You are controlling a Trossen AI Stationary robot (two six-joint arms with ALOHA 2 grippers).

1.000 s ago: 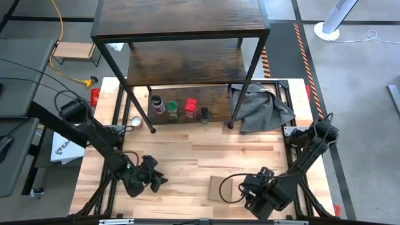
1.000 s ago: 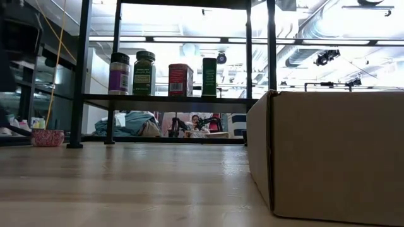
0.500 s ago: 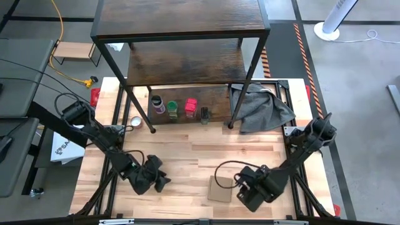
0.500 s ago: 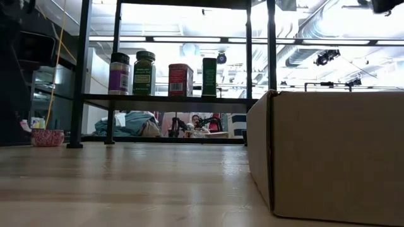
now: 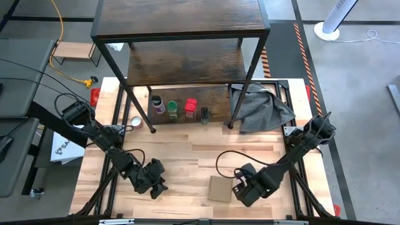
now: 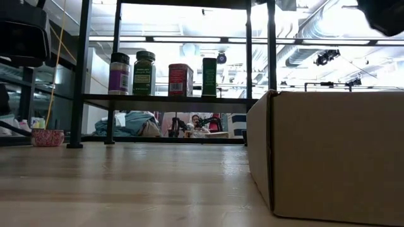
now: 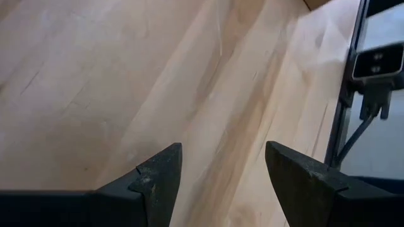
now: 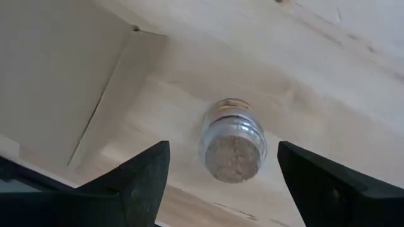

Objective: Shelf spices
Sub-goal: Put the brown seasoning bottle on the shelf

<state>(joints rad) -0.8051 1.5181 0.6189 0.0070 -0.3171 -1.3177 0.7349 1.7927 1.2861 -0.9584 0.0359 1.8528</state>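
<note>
Four spice containers are seen in a row on the lowest board of the shelf (image 5: 181,62); from the high view they are the purple-lidded jar (image 5: 157,103), the green-lidded jar (image 5: 172,108), the red boxy container (image 5: 190,107) and the dark container (image 5: 204,114); in the low view the same four are lined up upright, close beside each other, above the table (image 5: 187,147). The fifth one, the pale jar (image 8: 233,140), is shown only in the right wrist view; it is laid on the wooden table top just beside the cardboard piece (image 5: 220,189), between the two fingers of the right gripper (image 8: 224,173) but not touched by them. The right gripper (image 5: 245,190) is held low over the front part of the table, next to the right edge of the cardboard, with the jaws spread wide and nothing gripped. The left gripper (image 5: 155,184) is placed over the front left part of the table, well apart from the shelf; its fingers (image 7: 161,173) are parted and only bare wood is seen between them. A grey cloth (image 5: 259,106) is laid at the right end of the shelf; a small round lid-like object (image 5: 135,121) is set near the shelf's left front leg.
</note>
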